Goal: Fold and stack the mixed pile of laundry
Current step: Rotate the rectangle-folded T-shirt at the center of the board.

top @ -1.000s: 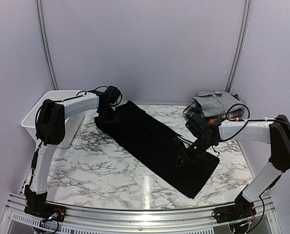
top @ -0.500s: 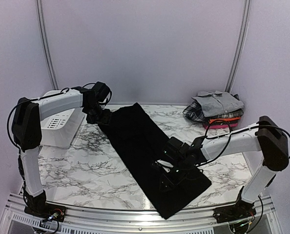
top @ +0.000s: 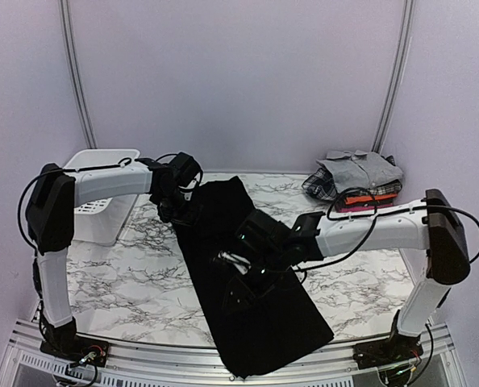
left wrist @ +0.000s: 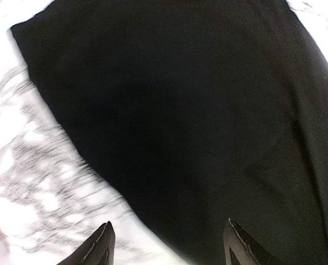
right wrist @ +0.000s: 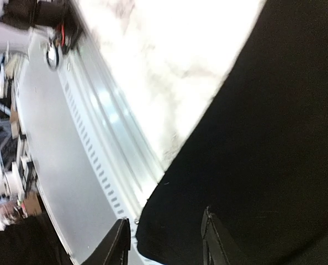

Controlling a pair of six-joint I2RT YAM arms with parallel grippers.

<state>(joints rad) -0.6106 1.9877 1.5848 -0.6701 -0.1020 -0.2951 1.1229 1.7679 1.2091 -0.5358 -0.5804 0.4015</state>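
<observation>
The large black cloth (top: 256, 298) lies flat in a long strip from the back centre to the table's front edge. It fills the left wrist view (left wrist: 180, 110) and the right wrist view (right wrist: 274, 138), where its near corner hangs over the front rail. My left gripper (top: 181, 208) is open over the cloth's far left edge (left wrist: 169, 248). My right gripper (top: 235, 284) is open low over the cloth's middle (right wrist: 164, 243). The grey shirt (top: 362, 168), the plaid piece (top: 318, 185) and the red-pink piece (top: 360, 203) sit stacked at the back right.
A white slotted basket (top: 90, 205) stands at the back left, beside the left arm. The metal front rail (right wrist: 98, 138) runs along the table's near edge. Marble table top (top: 135, 266) shows left and right of the cloth.
The black cloth has swung and slid, its near end moving left and toward the front edge. My right gripper moved left and forward with it. My left gripper shifted slightly toward the front.
</observation>
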